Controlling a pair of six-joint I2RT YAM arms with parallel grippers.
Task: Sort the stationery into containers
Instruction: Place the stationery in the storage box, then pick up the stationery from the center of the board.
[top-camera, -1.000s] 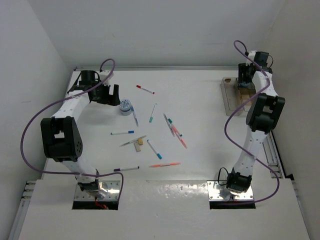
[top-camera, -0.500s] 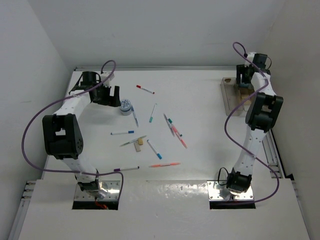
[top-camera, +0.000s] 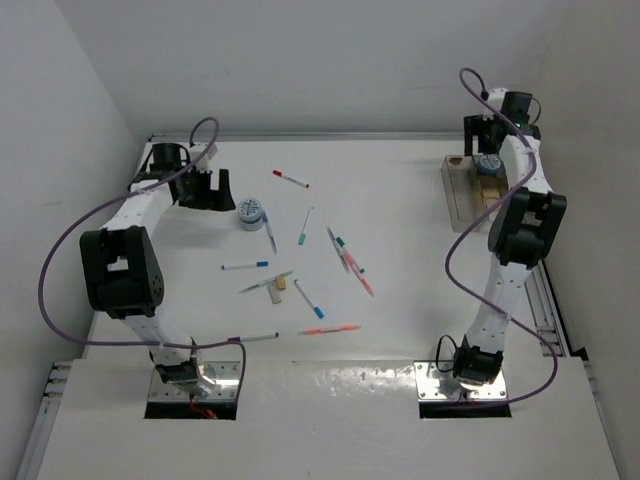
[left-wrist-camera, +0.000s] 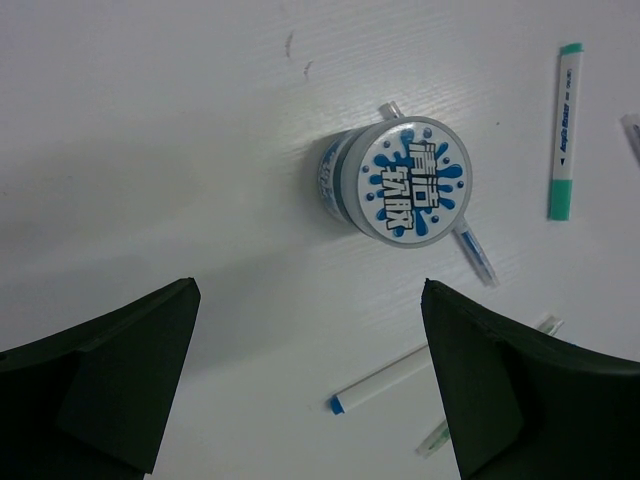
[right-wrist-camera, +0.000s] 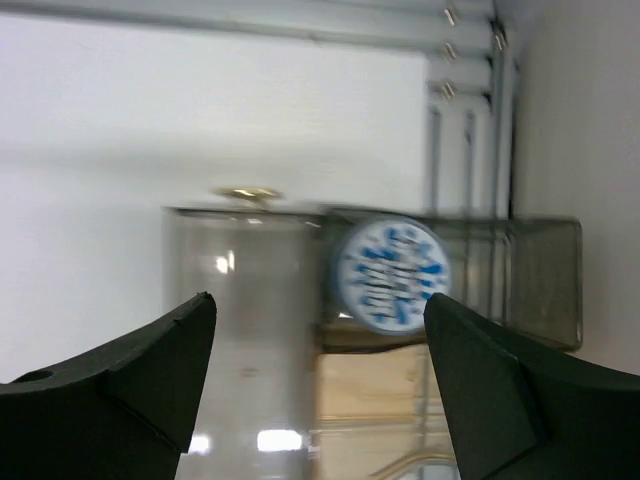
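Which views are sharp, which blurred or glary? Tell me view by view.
Top external: even light, sharp, sheen at the near edge of the table. Left wrist: crisp, print on the roll legible, soft shadows. Right wrist: soft focus, the second roll smeared, glare spots on the clear box.

One blue-and-white splash-labelled roll (left-wrist-camera: 405, 180) lay label-up on the table (top-camera: 400, 200), resting beside a blue-capped pen (left-wrist-camera: 475, 255). Second roll (right-wrist-camera: 388, 273) sat at the far end of the tan box (right-wrist-camera: 370, 390), which adjoined the clear box (right-wrist-camera: 240, 330). Other pens (top-camera: 245, 266) lay scattered flat mid-table, a tan block (top-camera: 281, 284) among them.
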